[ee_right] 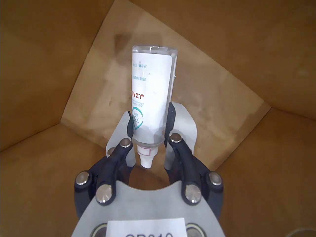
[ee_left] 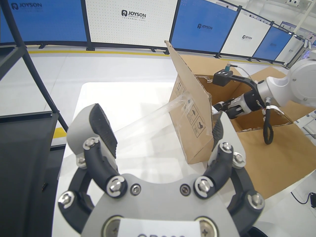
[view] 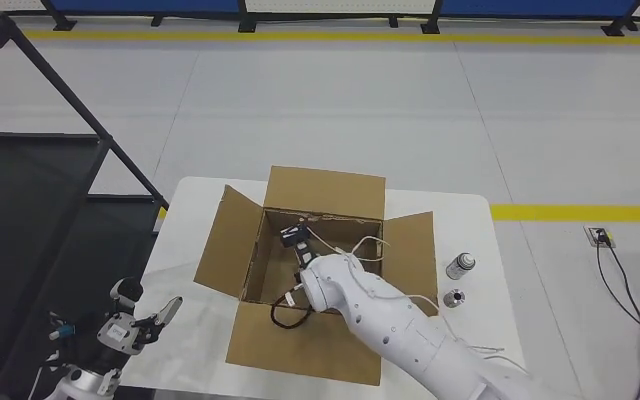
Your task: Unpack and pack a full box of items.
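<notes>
A brown cardboard box (view: 325, 190) sits in the middle of the white tabletop (view: 455, 225), all four flaps folded outward and its top open. The right arm leans over the near flap and goes down into the box. Inside, the right gripper (ee_right: 151, 115) is opening to let go of a clear plastic bottle with a white printed label (ee_right: 151, 80). The two fingers are on either side of it at the shoulder end, the white nozzle points back toward the wrist, and the flat base points down at the bare cardboard floor of the box (ee_right: 49, 50). I cannot tell from here whether the base touches the floor or hangs just above it. A black loop of cable (ee_left: 267, 131) dangles from that wrist over the box's near rim. The left gripper (view: 147, 305) hangs off to the side by the tabletop's left edge, well apart from the box, with its fingers spread wide and nothing between them. Seen from its wrist, the left gripper (ee_left: 159, 114) faces the box's raised side flap (ee_left: 190, 94). To the right of the box, near the tabletop's right edge, a small pale bottle with a dark cap (view: 460, 265) sits close to a second small bottle (view: 454, 297), both outside the box. A black metal frame rack (view: 60, 230) stands on the floor left of the tabletop.
</notes>
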Robot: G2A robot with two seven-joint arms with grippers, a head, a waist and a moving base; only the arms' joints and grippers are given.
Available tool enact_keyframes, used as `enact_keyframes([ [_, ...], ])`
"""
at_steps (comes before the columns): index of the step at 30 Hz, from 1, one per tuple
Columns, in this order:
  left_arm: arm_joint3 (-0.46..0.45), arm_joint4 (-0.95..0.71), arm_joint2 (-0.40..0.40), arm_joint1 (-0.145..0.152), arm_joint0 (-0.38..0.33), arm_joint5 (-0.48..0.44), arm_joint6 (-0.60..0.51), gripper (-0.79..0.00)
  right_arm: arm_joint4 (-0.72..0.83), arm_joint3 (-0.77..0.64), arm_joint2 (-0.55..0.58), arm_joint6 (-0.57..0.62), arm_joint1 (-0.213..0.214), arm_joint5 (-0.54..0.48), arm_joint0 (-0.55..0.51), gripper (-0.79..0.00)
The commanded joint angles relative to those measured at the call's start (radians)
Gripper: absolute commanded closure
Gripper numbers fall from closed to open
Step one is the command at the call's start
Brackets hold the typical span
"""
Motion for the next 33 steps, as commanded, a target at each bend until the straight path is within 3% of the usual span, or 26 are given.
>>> enact_keyframes([
  [1,0.0,0.0,0.0,0.0,0.0,0.0,0.0,-0.785,0.018,0.048,-0.007,0.003,-0.02,-0.022,0.014,-0.446],
  [4,0.0,0.0,0.0,0.0,0.0,0.0,0.0,-0.785,0.036,0.097,-0.008,0.001,-0.041,-0.041,0.027,-0.622],
  [6,0.0,0.0,0.0,0.0,0.0,0.0,0.0,-0.785,0.042,0.121,-0.005,-0.006,-0.051,-0.051,0.033,-0.69],
  [10,0.0,0.0,0.0,0.0,0.0,0.0,0.0,-0.785,0.039,0.125,0.005,-0.017,-0.061,-0.066,0.033,-0.779],
  [14,0.0,0.0,0.0,0.0,0.0,0.0,0.0,-0.785,-0.005,0.044,0.027,-0.012,-0.046,-0.053,0.01,-0.785],
  [17,0.0,0.0,0.0,0.0,0.0,0.0,0.0,-0.785,-0.094,-0.111,0.051,0.019,-0.013,-0.004,-0.039,-0.785],
  [23,0.0,0.0,0.0,0.0,0.0,0.0,0.0,-0.785,-0.367,-0.601,0.195,0.175,0.097,0.052,-0.233,-0.785],
  [28,0.0,0.0,0.0,0.0,0.0,0.0,0.0,-0.785,-0.551,-1.047,0.484,0.277,0.19,-0.034,-0.499,-0.785],
  [33,0.0,0.0,0.0,0.0,0.0,0.0,0.0,-0.785,-0.505,-1.289,0.847,0.275,0.236,-0.126,-0.741,-0.785],
])
